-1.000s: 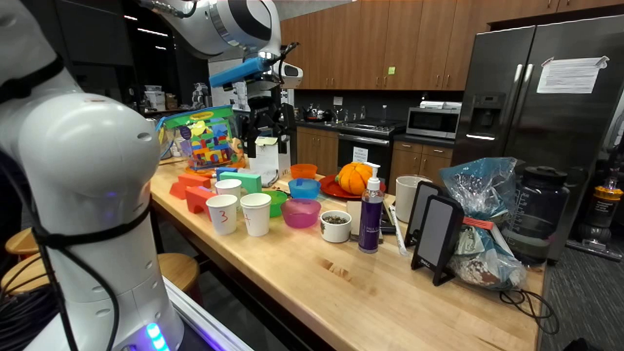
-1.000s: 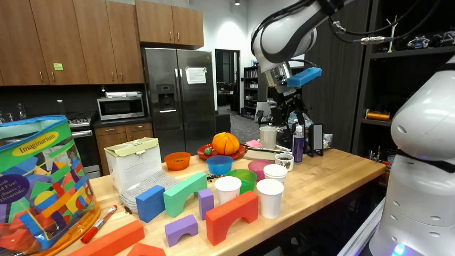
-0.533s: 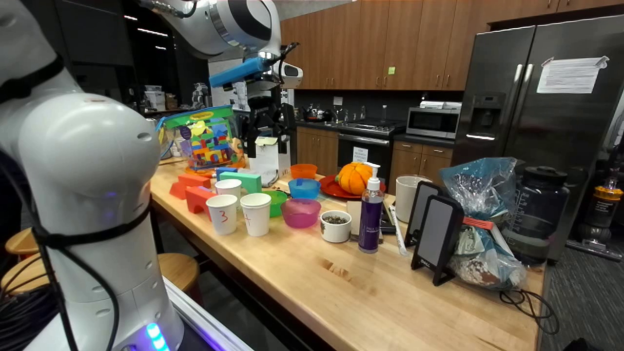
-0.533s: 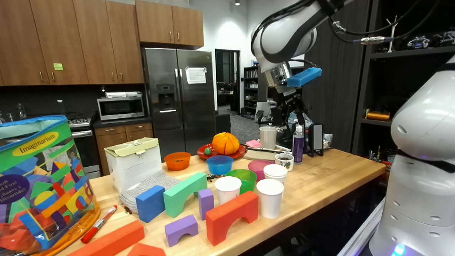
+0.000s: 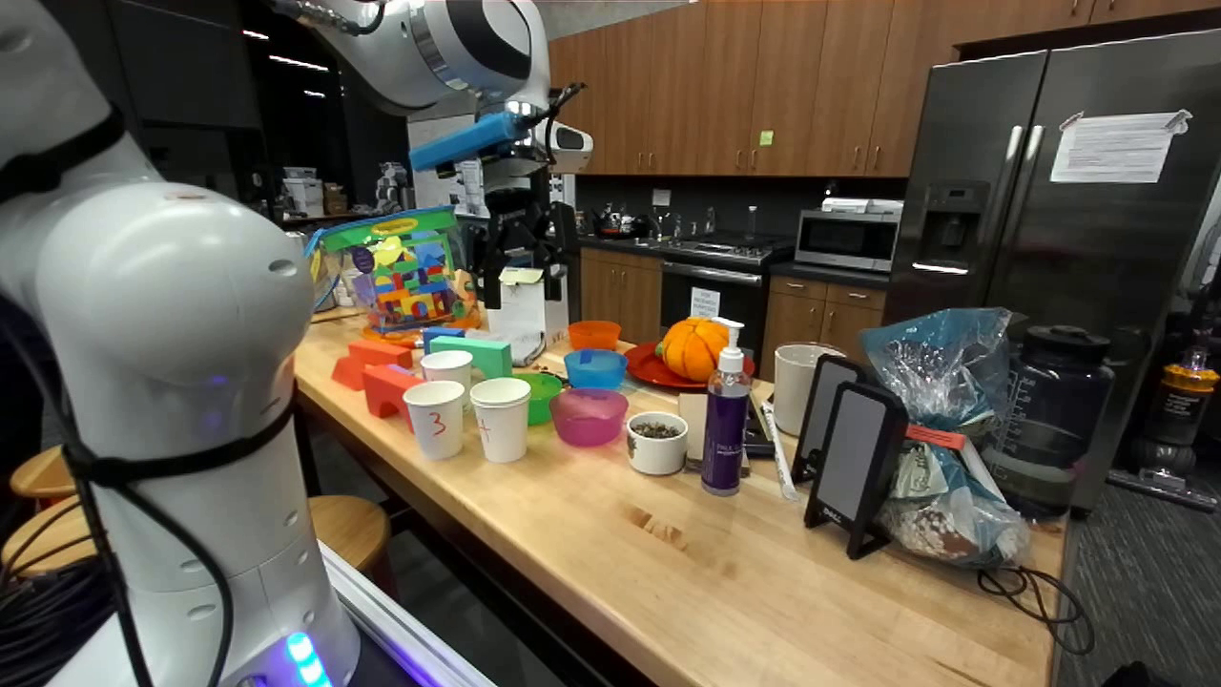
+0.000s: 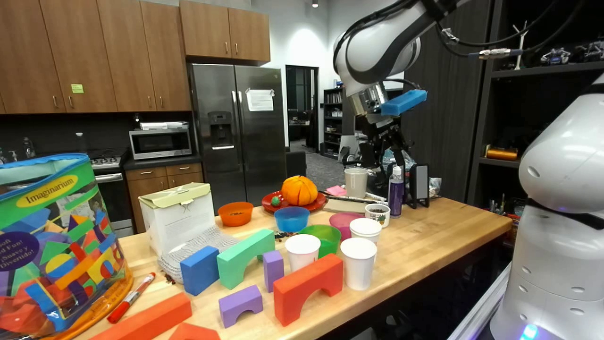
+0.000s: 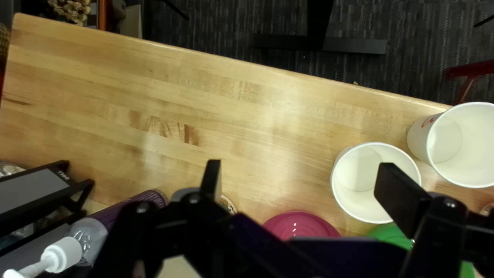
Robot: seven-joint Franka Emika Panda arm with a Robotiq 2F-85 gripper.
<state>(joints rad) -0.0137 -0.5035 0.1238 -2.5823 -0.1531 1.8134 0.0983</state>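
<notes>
High above the table, my black gripper (image 7: 299, 170) stands open with nothing between its fingers; it shows in both exterior views, pointing down (image 5: 523, 286). In the wrist view its right finger overlaps a white paper cup (image 7: 359, 173), without touching it. Beside that is another white cup (image 7: 467, 143) with a red mark. The pink bowl (image 7: 301, 224) and green bowl (image 7: 391, 233) are partly hidden by the gripper. A small white pot of dried leaves (image 5: 657, 448) sits by the purple pump bottle (image 5: 725, 429). Blue (image 6: 291, 219) and orange bowls (image 6: 235, 214) stand farther along.
Foam blocks, including a red arch (image 6: 309, 285) and a green arch (image 6: 245, 257), stand near the cups. A block bag (image 6: 61, 245) and white box (image 6: 177, 217) are at one end. Elsewhere are a pumpkin on a red plate (image 5: 649, 367), a mug (image 5: 797, 391) and speakers (image 5: 854, 458).
</notes>
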